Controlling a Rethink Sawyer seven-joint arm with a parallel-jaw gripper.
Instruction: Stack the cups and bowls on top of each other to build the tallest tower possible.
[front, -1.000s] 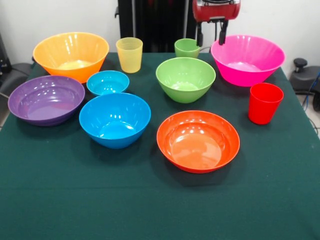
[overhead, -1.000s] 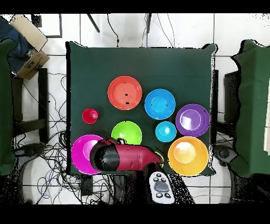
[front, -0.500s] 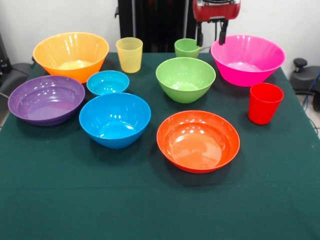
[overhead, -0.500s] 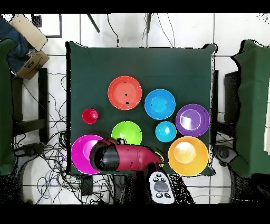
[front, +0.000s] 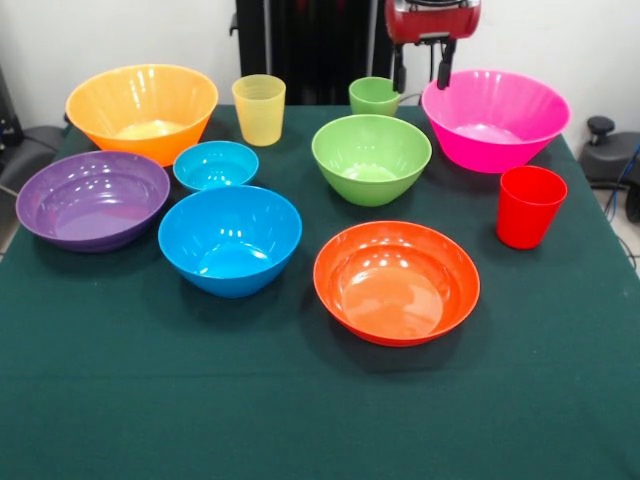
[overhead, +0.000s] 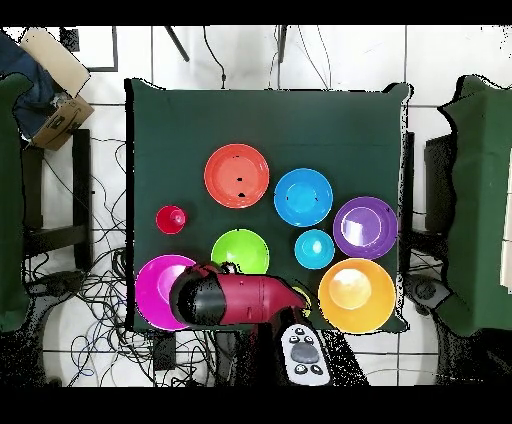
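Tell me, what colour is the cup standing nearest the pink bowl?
Light green; the cup sits just beside the pink bowl, clearest in the front view.

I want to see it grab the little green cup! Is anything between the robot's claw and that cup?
Nothing visible blocks it. The gripper hangs open just above and beside the light green cup, with the pink bowl off to the other side.

A dark green cloth covers the surface (front: 300, 420). The end effector (front: 421, 68) hangs over its far edge, between the light green cup (front: 374, 96) and the pink bowl (front: 494, 118). The green bowl (front: 371, 158) sits just in front of it, the red-orange bowl (front: 396, 281) nearer still. The red cup (front: 528, 206) stands in front of the pink bowl. The yellow cup (front: 259, 109), yellow-orange bowl (front: 142, 111), small blue bowl (front: 215, 165), big blue bowl (front: 230, 239) and purple bowl (front: 92, 199) lie past the light green cup, all standing apart.
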